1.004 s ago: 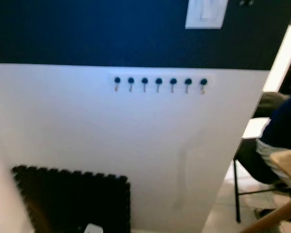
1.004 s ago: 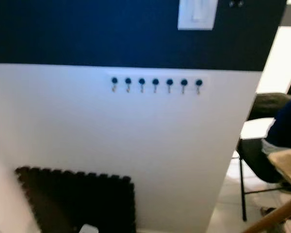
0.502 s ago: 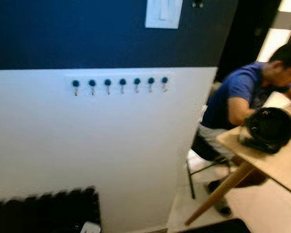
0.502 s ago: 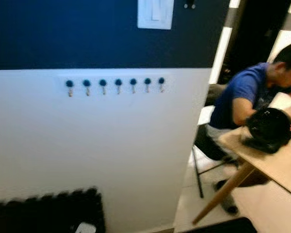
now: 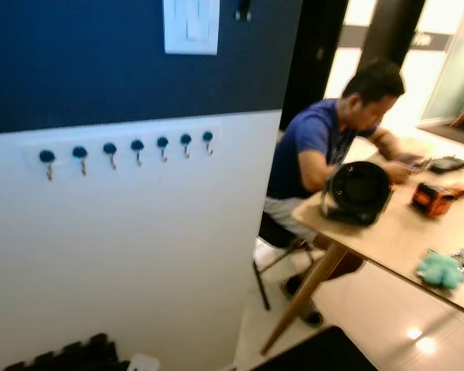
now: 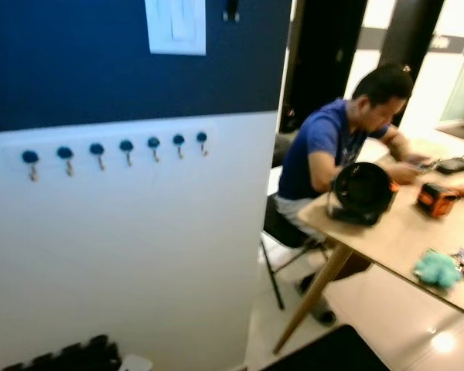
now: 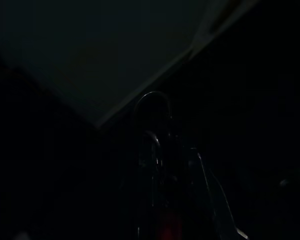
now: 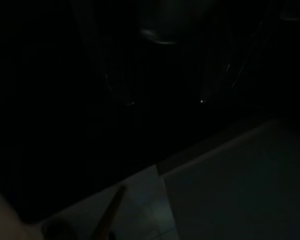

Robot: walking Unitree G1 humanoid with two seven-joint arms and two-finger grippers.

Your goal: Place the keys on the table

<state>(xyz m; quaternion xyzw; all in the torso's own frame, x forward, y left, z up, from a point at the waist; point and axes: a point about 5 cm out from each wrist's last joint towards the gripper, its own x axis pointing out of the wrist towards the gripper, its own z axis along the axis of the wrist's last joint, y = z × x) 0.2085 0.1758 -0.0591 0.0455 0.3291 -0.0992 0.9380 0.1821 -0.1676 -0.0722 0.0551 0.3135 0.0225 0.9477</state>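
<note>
A light wooden table [image 5: 402, 232] stands at the right, past the corner of the wall, on slanted wooden legs. In the very dark left wrist view, a thin metal key ring [image 7: 152, 97] sticks up between the two close-set fingers of my left gripper [image 7: 157, 137], which looks shut on the keys. The right wrist view is almost black: two faint glints, a strip of pale floor and a wall edge.
A person [image 5: 317, 147] in a blue shirt sits on a chair [image 5: 282, 247] at the table's near end. On the table lie a black round object [image 5: 359, 192], an orange box [image 5: 431, 199] and a teal cloth [image 5: 439, 269]. A row of hooks [image 5: 135, 147] lines the wall.
The camera has swung to the right. The wall hooks slid to the left of the picture, the black foam mat nearly left it, and the person came fully into view, with more of the table.
</note>
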